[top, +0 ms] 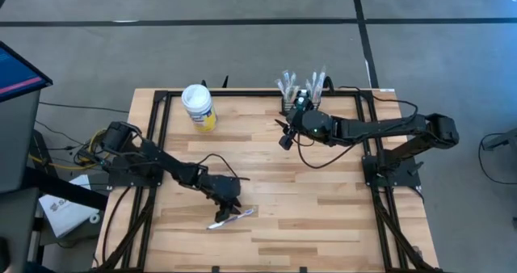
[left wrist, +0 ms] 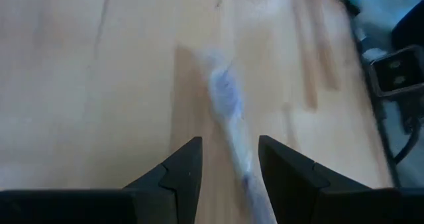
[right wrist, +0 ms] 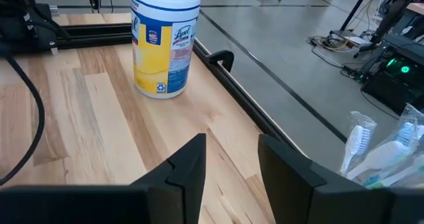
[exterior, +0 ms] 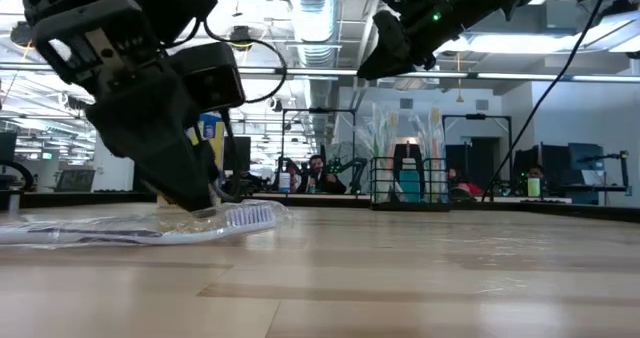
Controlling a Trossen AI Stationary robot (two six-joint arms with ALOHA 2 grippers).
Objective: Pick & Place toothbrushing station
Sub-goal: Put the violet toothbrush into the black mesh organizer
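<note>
A toothbrush in a clear wrapper [top: 232,217] lies flat on the wooden table near its front edge. Its bristle head [exterior: 245,215] shows in the low view. My left gripper [left wrist: 228,144] is down at the table over it, open, with one finger on each side of the handle [left wrist: 233,134]. The toothbrushing station [top: 300,102], a black wire caddy holding several wrapped toothbrushes, stands at the table's far edge. My right gripper [top: 284,136] hangs open and empty above the table, just in front of the caddy. My left gripper slants down from the table's left side with its fingers [exterior: 195,198] straddling the toothbrush's handle, lying across it. The toothbrush lies flat on the table. Whether either finger touches it, I cannot tell.
A white round tub with a yellow label [top: 199,107] stands upright at the far left of the table. Black frame rails [top: 158,119] run along the table's left and right sides. A cable [top: 212,158] loops over the left arm.
</note>
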